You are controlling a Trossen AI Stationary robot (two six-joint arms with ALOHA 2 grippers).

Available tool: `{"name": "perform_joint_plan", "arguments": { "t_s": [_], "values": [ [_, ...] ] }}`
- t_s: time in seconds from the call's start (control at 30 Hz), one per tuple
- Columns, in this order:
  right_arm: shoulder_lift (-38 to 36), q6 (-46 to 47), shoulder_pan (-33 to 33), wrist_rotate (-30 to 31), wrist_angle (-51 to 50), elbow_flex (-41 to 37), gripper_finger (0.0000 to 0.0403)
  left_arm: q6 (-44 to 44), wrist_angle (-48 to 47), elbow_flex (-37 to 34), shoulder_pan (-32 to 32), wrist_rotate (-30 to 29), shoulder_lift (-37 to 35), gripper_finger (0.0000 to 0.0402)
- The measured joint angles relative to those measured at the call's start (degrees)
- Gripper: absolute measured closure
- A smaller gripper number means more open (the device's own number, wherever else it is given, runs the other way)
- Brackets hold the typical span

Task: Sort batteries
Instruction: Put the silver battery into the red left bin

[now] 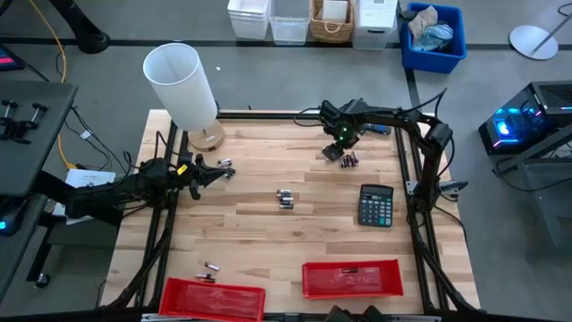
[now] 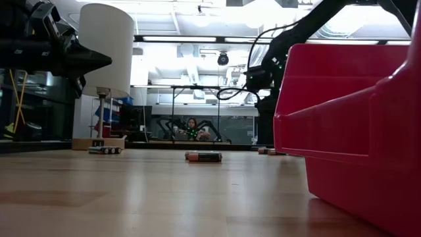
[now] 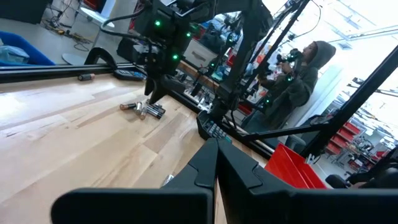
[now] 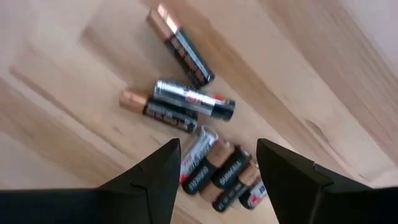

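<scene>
The right gripper (image 4: pixel 217 163) hangs with wide jaws over the batteries (image 4: pixel 214 171), their long axes toward one o'clock, the left gripper (image 1: pixel 213 172) shut and far off.

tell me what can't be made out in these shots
- Battery sizes and labels: too small in the high view; the cluster under the open right gripper is partly hidden by its fingers.
- Red bins' contents: cut off or too small in the high view.
- Left gripper, shut: nothing visible between its fingers.
</scene>
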Motion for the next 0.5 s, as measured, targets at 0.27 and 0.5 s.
{"name": "perform_joint_plan", "arguments": {
  "t_s": [0.27,0.5],
  "values": [
    [0.0,2.64,-3.42,4.2,-4.56,0.0,0.0197,-0.02,-0.02,0.01,0.0,-0.01,0.0,0.0401],
    [-0.04,5.47,-7.52,4.06,-5.9,0.0,0.0197,-0.02,-0.02,0.02,0.0,0.0,-0.02,0.0401]
  ]
}}
